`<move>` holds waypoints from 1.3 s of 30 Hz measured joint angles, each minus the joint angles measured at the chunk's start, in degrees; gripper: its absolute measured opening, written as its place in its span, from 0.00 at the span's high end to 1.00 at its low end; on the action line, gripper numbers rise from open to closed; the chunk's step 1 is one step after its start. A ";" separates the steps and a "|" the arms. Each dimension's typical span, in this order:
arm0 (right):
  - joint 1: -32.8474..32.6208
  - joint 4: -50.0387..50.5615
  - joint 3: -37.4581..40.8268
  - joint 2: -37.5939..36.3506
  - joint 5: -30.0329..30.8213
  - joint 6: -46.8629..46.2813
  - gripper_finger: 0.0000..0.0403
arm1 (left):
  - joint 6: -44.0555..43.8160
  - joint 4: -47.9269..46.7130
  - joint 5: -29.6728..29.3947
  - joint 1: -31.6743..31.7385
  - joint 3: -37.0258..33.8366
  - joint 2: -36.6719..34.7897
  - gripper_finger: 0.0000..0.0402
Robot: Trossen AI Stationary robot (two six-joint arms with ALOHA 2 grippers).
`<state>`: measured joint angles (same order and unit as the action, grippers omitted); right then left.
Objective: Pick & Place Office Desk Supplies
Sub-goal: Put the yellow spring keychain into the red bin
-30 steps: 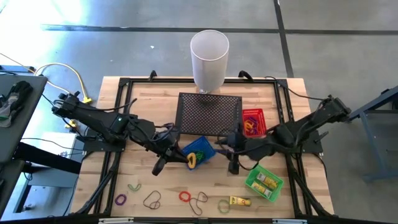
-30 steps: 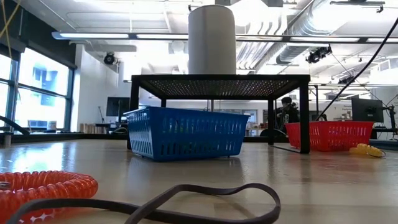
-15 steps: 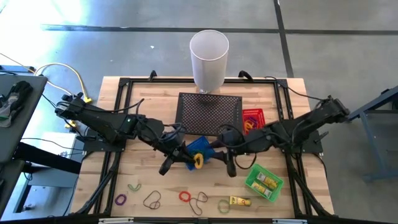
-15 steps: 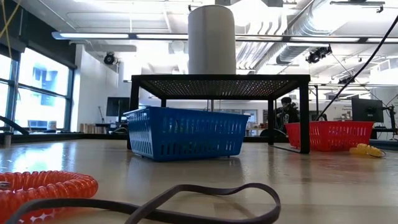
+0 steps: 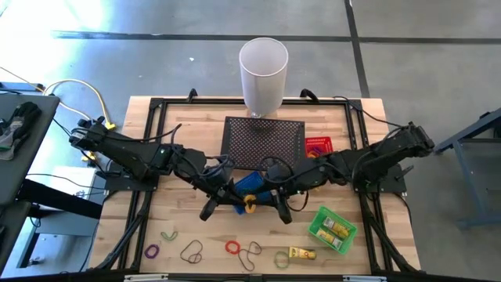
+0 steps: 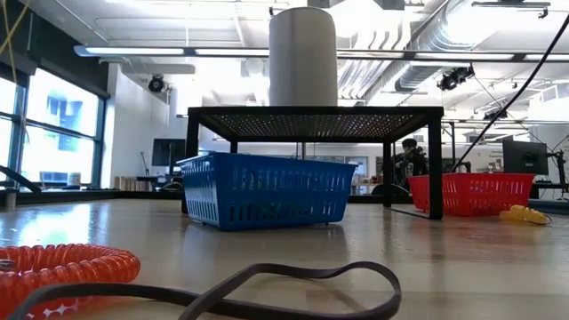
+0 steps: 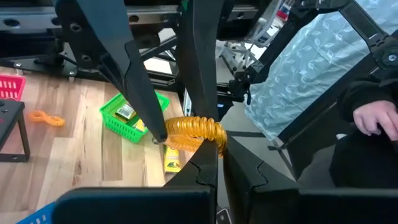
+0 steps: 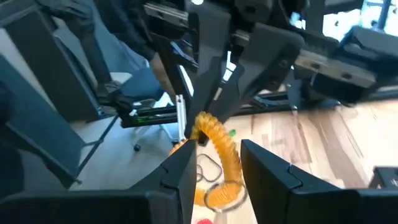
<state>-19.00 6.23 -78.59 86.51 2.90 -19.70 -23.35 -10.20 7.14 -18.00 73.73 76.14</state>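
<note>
A yellow coiled loop (image 5: 249, 204) hangs in the air above the near edge of the blue basket (image 5: 250, 183); my left gripper (image 5: 240, 201) is shut on it. My right gripper (image 5: 264, 199) faces it from the table's right, open. Its two fingers (image 8: 184, 163) stand on either side of the hanging loop (image 8: 219, 152). Loose supplies lie along the near edge: a green band (image 5: 168, 234), a purple band (image 5: 152, 251), a red coil (image 5: 232, 247), dark loops (image 5: 192, 252) and a yellow piece (image 5: 301, 253). In the low view the red coil (image 6: 62, 267) and a dark band (image 6: 267, 286) lie close by. My left gripper pinches the loop's upper part (image 7: 208, 133) between its two shut fingers, which reach nearly level from the table's left. The loop hangs below the fingertips, clear of the table and the basket. My right gripper straddles the loop; whether a fingertip (image 7: 158, 135) touches it I cannot tell.
The black mesh stand (image 5: 264, 143) carries the tall white cylinder (image 5: 264, 74) at the far middle. A red basket (image 5: 317, 149) sits to the stand's right. A green basket (image 5: 333, 227) with yellow pieces is near right. A person's hand (image 7: 376, 118) shows beyond the table.
My right gripper has swung toward the table's left and turned, coming up to the yellow loop until its fingers stand around it. My left gripper has shifted a little toward the right with the loop, then kept still.
</note>
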 joint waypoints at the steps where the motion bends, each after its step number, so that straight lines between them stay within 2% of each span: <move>1: 0.30 -0.35 0.00 0.03 -0.85 0.51 0.72 | -0.02 0.02 0.00 0.00 0.00 0.00 1.00; 8: 2.46 -1.99 -0.11 1.58 -7.71 1.00 0.74 | -0.11 -0.05 -0.22 0.00 -0.01 0.00 1.00; 12: 3.03 -1.94 -0.09 2.19 -11.47 0.82 0.79 | -0.18 -0.53 -1.37 0.00 -0.02 0.02 1.00; 17: 3.00 -1.97 -0.09 2.11 -11.65 3.23 0.95 | -0.20 -0.50 -2.44 -0.02 -0.02 -0.02 1.00; 23: 2.84 -1.99 -0.09 2.11 -12.87 3.50 0.96 | -0.20 -0.85 -3.11 -0.05 -0.02 -0.02 0.99; 26: 2.78 -1.81 -0.07 2.11 -12.93 4.29 0.97 | -0.18 -1.07 -5.43 -1.05 -0.02 -0.02 0.93; 30: 1.85 -1.15 -0.07 2.11 -13.84 4.77 0.98 | -0.18 -1.24 -9.15 -3.07 0.00 0.08 0.80; 34: 0.56 1.61 -0.04 1.27 -14.42 4.69 0.98 | -0.18 -1.42 -9.57 -4.03 0.00 0.35 0.67; 39: -1.85 8.92 -0.04 -1.39 -7.12 3.58 0.98 | -0.48 -1.39 -9.52 -4.95 0.03 0.98 0.59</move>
<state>-20.85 15.15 -78.63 85.12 -4.22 -16.12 -23.83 -11.58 -2.39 -22.95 73.76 77.12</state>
